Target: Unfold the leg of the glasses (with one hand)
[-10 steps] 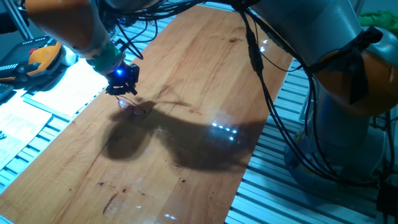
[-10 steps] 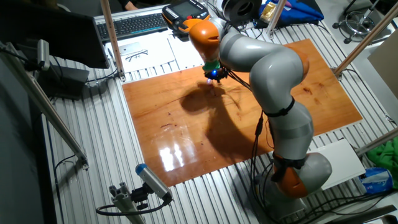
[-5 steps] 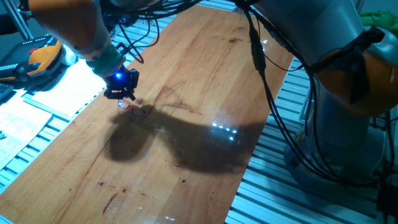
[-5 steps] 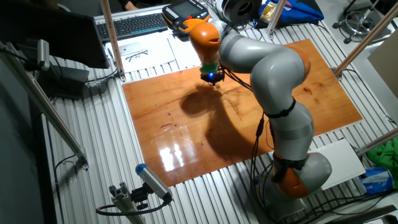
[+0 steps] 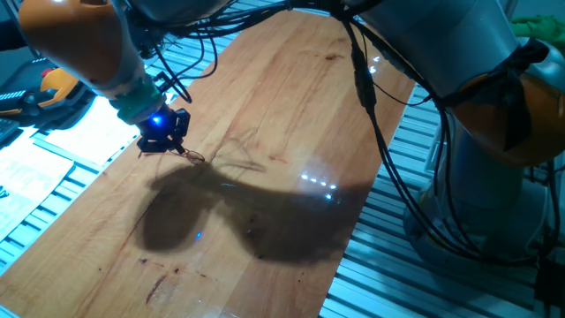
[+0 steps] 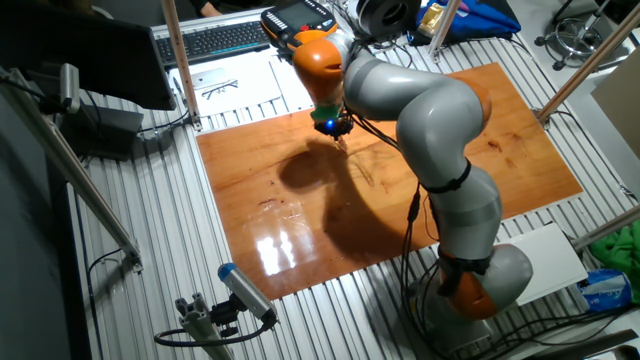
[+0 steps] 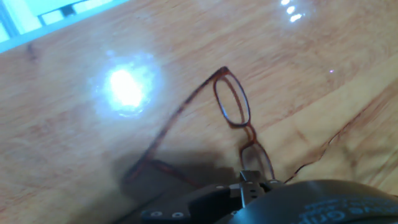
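Note:
The glasses (image 7: 232, 101) hang from my gripper above the wooden board (image 7: 323, 74). They are thin reddish-brown wire with two oval lenses, and one long leg is splayed out to the lower left. In one fixed view the glasses (image 5: 191, 156) are a tiny loop just right of my gripper (image 5: 168, 144). The small black gripper (image 6: 335, 131) glows blue and hangs low over the board's far left part. In the hand view only the gripper (image 7: 249, 186) body shows at the bottom edge, against the nearer lens. Its fingertips are hidden, so the grip on the frame cannot be seen.
White papers (image 5: 84, 124) and an orange-black pendant (image 5: 48, 84) lie just beyond the board's left edge. A keyboard (image 6: 215, 40) and a printed sheet (image 6: 225, 85) sit behind the board. Black cables (image 5: 371, 106) trail from the arm, and the robot's base (image 5: 494, 132) stands at the right.
The gripper has moved left toward the board's edge and a little nearer the camera. The glasses shifted slightly with it. The arm's shadow slid the same way.

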You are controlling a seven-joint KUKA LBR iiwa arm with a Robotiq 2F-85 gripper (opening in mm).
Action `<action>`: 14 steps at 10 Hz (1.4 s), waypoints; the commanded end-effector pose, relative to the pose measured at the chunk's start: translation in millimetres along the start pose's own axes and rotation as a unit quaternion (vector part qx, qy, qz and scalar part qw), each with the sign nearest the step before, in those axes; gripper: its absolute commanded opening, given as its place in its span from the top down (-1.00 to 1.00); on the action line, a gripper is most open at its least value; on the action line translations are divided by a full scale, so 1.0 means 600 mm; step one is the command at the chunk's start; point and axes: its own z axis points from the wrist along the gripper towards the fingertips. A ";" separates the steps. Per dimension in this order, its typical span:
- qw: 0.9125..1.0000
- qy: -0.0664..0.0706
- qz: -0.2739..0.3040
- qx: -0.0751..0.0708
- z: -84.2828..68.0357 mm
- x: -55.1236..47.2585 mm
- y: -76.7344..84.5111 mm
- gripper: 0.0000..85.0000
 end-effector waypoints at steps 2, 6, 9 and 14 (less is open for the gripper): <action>1.000 -0.001 0.008 -0.005 -0.004 0.005 0.005 1.00; 1.000 0.000 0.000 -0.002 -0.016 0.004 0.002 1.00; 1.000 -0.007 0.021 -0.022 -0.009 0.004 0.004 1.00; 0.998 -0.019 0.033 -0.040 0.010 0.000 0.006 1.00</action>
